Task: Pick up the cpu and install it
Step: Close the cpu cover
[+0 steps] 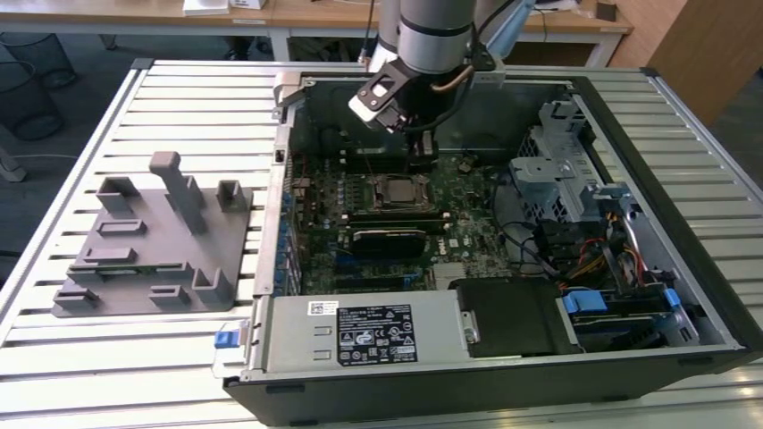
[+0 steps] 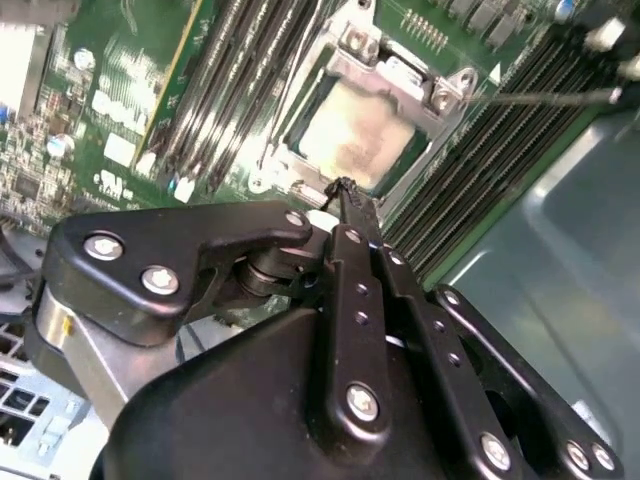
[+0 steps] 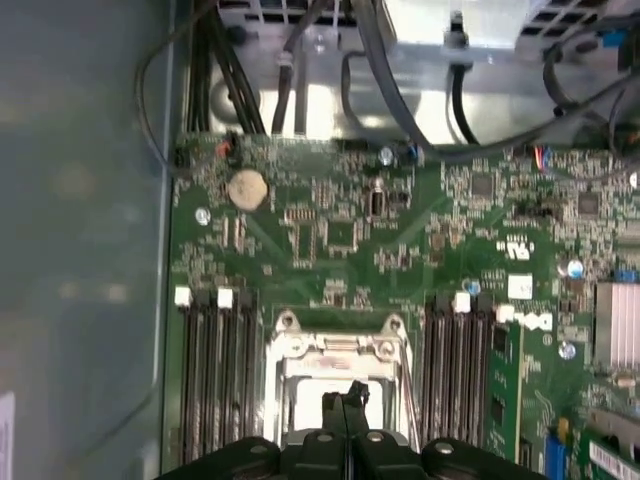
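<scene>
Over the open black computer case (image 1: 477, 393) on the pale slatted metal table (image 1: 120, 366), the silver robot arm hangs straight down, and its black two-finger gripper (image 1: 420, 159) is low inside the case above the green motherboard (image 1: 471, 192).

And look at the second wrist view: the gripper (image 2: 345, 190) has its long black fingers (image 2: 355, 260) pressed flat together, tips meeting in a single point, with nothing between them. That point sits right at the edge of the square silver metal socket frame (image 2: 440, 95).

Inside that frame lies the cpu (image 2: 355, 140), a small flat square chip with a silvery-white top, smudged and dull in the middle. It is seated in the socket, apart from the fingertips. From the exterior view the cpu (image 1: 399, 189) is near the centre of the board, just below the gripper.

The first wrist view agrees: the gripper (image 3: 345, 395) is closed to a thin seam, and the cpu (image 3: 310, 405) shows pale just beside it within the socket frame (image 3: 335, 345). Dark memory slots (image 3: 215, 360) flank the socket on both sides, and a round silver coin battery (image 3: 247, 187) sits further up the board.

Off to the exterior view's left, the grey plastic fixture (image 1: 143, 259) stands on the table, well apart from the arm
</scene>
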